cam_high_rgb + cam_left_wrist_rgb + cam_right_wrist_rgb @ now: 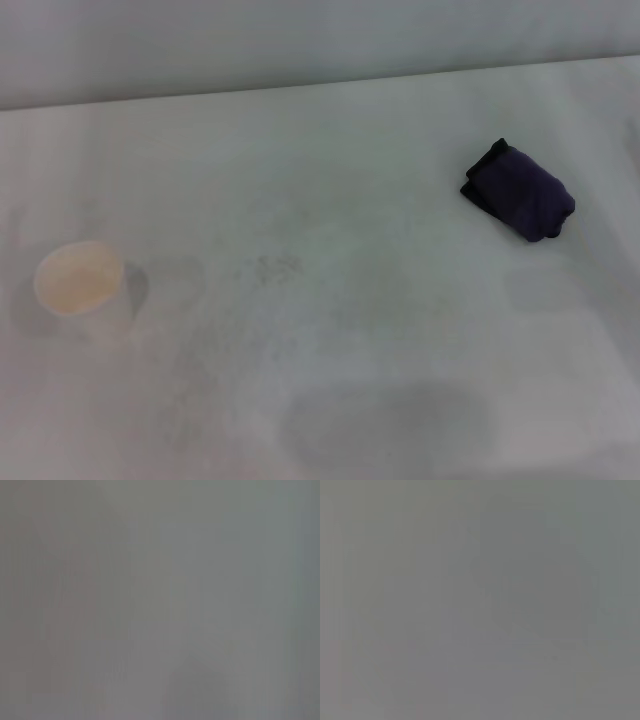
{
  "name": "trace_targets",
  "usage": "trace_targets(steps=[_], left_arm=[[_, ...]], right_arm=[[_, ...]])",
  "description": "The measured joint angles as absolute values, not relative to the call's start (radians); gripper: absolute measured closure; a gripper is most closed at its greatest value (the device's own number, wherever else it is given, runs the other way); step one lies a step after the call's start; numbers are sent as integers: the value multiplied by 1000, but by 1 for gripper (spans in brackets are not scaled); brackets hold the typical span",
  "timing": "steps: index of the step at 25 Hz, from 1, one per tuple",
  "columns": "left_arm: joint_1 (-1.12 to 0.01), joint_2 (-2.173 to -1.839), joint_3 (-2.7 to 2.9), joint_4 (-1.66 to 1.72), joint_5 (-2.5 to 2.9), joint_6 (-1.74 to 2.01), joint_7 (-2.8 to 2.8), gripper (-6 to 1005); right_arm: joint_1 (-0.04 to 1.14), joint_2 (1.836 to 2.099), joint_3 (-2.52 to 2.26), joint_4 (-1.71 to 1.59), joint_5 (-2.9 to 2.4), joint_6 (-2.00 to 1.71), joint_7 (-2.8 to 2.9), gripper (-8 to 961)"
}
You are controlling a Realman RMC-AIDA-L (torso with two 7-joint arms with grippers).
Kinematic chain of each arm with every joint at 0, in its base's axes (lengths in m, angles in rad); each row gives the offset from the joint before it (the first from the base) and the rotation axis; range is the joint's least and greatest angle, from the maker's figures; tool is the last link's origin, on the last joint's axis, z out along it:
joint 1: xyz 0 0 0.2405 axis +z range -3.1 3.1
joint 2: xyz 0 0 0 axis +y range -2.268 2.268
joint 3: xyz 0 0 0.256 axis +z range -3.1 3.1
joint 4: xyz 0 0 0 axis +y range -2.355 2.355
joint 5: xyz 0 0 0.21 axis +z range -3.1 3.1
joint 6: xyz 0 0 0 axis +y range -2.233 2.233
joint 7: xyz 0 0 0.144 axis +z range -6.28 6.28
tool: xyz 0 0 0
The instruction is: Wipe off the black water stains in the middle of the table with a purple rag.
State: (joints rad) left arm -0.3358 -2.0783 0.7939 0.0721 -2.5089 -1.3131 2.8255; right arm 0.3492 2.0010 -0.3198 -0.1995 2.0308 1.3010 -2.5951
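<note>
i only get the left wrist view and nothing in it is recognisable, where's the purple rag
Observer: In the head view the small dark purple folded rag lies on the broad white table, towards the robot's right, with nothing touching it.
Operator: any tool near it
Observer: No. No arm or tool shows in the head view, and the right wrist view shows nothing recognisable either.
Operator: ok and the black stain in the middle
Observer: I can see no black stain. Mid-table there is only a faint grey speckled smudge.
</note>
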Motion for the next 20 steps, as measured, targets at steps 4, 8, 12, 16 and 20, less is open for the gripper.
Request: trace_targets(steps=[4, 8, 12, 16, 20], left_arm=[[-340, -2082, 792, 69, -2519, -1316, 2826, 107], [-354, -2083, 794, 57, -2525, -1309, 2826, 108], [-362, -2082, 796, 58, -2518, -1309, 2826, 108], [-372, -2079, 799, 58, -2497, -1287, 2826, 107], [-373, -2078, 799, 64, -2453, -1284, 2826, 107]], right_arm=[[337, 2002, -319, -168, 2030, 1314, -2668, 293], [335, 2002, -317, -149, 2030, 1309, -2744, 293], [339, 2002, -318, -148, 2031, 1314, -2760, 292], [346, 2002, -319, -148, 2031, 1299, -2765, 292], [349, 2002, -318, -148, 2032, 1299, -2765, 293]])
